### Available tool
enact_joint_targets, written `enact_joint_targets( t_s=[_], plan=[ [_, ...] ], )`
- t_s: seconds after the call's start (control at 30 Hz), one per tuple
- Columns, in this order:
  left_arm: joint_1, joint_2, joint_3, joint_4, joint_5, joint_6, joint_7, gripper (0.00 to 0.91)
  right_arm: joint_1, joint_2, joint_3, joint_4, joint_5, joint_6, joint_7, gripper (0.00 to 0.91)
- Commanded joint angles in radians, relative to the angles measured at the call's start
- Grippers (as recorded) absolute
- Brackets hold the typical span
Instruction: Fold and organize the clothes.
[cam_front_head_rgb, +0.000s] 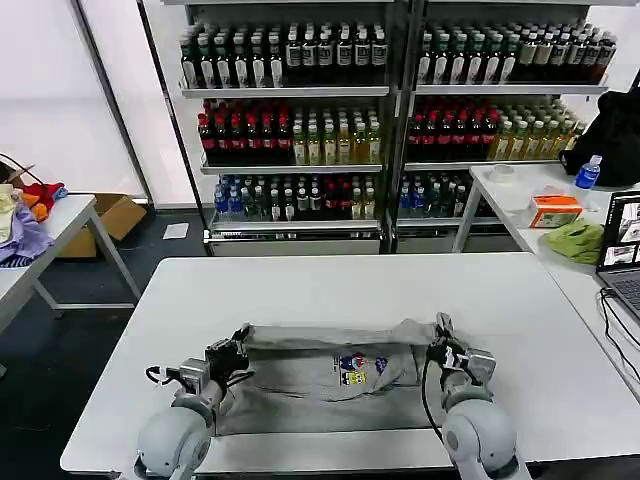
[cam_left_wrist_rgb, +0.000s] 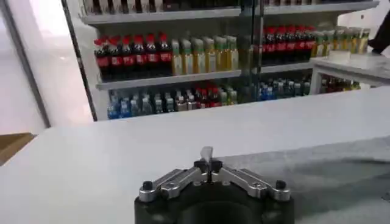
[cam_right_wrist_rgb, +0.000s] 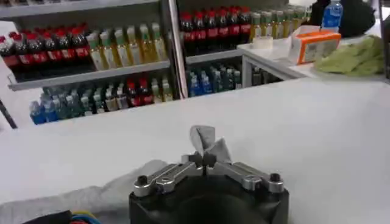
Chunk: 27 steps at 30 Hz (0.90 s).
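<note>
A light grey shirt with a small multicoloured chest print lies on the white table, near its front edge, with its far edge folded back toward me. My left gripper is shut on the shirt's left corner, and a tab of grey cloth sticks up between the closed jaws of that gripper. My right gripper is shut on the shirt's right corner; in the right wrist view bunched grey fabric rises from that gripper. Both grippers hold the folded edge just above the table.
Shelves of bottled drinks stand behind the table. A side table on the right carries a lime-green cloth, an orange box and a laptop. Another table at the left holds coloured fabrics. The far half of the white table is bare.
</note>
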Motion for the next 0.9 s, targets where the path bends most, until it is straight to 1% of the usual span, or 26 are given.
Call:
enact_joint_targets(
  t_s=[0.03, 0.1, 0.33, 0.8, 0.83, 0.87, 0.9],
  plan=[
    [0.122, -0.025, -0.019, -0.062, 0.063, -0.008, 0.003, 0.010, -0.125, -0.011, 0.015, 0.054, 0.004, 0.012, -0.004, 0.000],
    [0.137, -0.028, -0.022, -0.065, 0.073, -0.010, 0.003, 0.000, -0.137, -0.010, 0.017, 0.052, 0.002, 0.017, -0.005, 0.000],
    [0.174, -0.047, -0.021, -0.059, 0.116, -0.017, 0.015, 0.010, -0.185, -0.009, 0.000, 0.068, -0.022, 0.027, -0.007, 0.000],
    [0.182, -0.056, -0.034, -0.049, 0.167, -0.012, 0.015, 0.010, -0.163, -0.017, 0.007, 0.001, -0.059, 0.034, -0.001, 0.000],
    [0.182, -0.058, -0.034, -0.046, 0.172, -0.013, 0.016, 0.191, -0.165, -0.017, 0.007, -0.002, -0.060, 0.034, 0.000, 0.000],
    [0.182, -0.059, -0.034, -0.046, 0.176, -0.014, 0.015, 0.836, -0.166, -0.017, 0.007, -0.004, -0.061, 0.034, 0.000, 0.071],
    [0.181, -0.060, -0.033, -0.046, 0.179, -0.015, 0.014, 0.907, -0.169, -0.016, 0.008, -0.006, -0.064, 0.033, -0.003, 0.121]
  ],
)
